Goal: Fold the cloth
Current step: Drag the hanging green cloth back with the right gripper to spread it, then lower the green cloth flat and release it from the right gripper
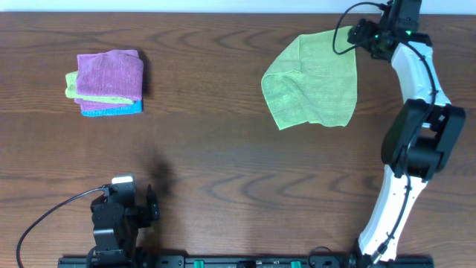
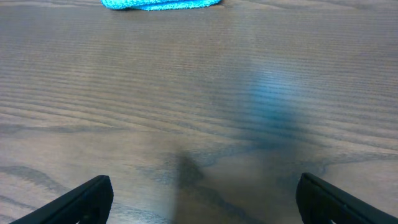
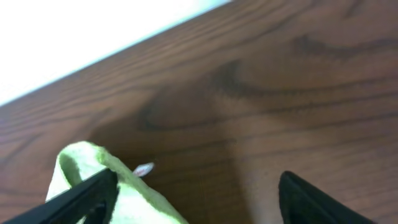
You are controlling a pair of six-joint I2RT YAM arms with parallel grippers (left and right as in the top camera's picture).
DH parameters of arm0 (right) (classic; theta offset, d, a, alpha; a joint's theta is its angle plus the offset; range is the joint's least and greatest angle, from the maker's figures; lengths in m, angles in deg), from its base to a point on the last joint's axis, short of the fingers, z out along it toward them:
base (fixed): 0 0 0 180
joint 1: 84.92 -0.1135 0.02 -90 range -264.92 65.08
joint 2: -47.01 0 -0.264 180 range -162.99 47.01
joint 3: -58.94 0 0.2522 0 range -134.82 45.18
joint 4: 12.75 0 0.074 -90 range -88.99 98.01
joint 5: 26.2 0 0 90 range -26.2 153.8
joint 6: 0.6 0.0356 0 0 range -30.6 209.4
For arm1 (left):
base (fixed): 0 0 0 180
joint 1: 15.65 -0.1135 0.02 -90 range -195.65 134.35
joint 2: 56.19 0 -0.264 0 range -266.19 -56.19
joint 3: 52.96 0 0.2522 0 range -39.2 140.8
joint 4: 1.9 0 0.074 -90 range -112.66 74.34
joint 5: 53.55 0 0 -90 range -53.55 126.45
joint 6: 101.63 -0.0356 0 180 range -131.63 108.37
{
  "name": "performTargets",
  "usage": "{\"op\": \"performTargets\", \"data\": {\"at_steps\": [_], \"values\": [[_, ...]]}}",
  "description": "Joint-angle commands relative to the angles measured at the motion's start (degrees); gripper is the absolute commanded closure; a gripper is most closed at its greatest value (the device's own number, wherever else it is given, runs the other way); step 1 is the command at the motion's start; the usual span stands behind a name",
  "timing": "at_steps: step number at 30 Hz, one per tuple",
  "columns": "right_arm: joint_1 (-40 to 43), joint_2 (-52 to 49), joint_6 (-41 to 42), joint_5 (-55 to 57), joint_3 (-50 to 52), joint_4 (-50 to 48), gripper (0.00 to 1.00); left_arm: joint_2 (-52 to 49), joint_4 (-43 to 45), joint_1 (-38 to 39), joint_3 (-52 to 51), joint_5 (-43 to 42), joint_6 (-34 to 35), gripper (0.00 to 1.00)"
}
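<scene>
A light green cloth point(image 1: 312, 80) lies rumpled and partly folded over at the table's back right. Its far corner with a small white tag shows in the right wrist view point(image 3: 93, 165). My right gripper point(image 1: 362, 33) is open at the cloth's far right corner, its fingers point(image 3: 196, 199) spread wide with the cloth edge by the left finger. My left gripper point(image 1: 152, 202) is open and empty near the table's front left edge, over bare wood point(image 2: 202, 202).
A stack of folded cloths point(image 1: 109, 82), purple on top, then green, then blue, sits at the back left. Its blue edge shows in the left wrist view point(image 2: 161, 4). The table's far edge point(image 3: 118, 46) is just beyond the right gripper.
</scene>
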Motion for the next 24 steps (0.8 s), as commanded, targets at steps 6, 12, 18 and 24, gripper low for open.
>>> {"op": "performTargets", "data": {"at_steps": [6, 12, 18, 24], "values": [[-0.1, 0.2, -2.5, 6.3, -11.3, 9.1, 0.12, 0.4, -0.8, 0.2, -1.2, 1.0, -0.4, 0.05], [0.0, 0.2, -2.5, 11.0, -16.4, 14.3, 0.03, 0.4, -0.8, 0.2, -1.2, 1.0, -0.4, 0.05], [-0.1, 0.2, -2.9, 11.9, -17.2, 15.3, 0.01, 0.4, -0.8, 0.2, -1.2, 1.0, -0.4, 0.05], [-0.2, 0.2, -2.9, 14.4, -17.2, 18.3, 0.01, 0.4, -0.8, 0.2, -1.2, 1.0, -0.4, 0.05]]}}
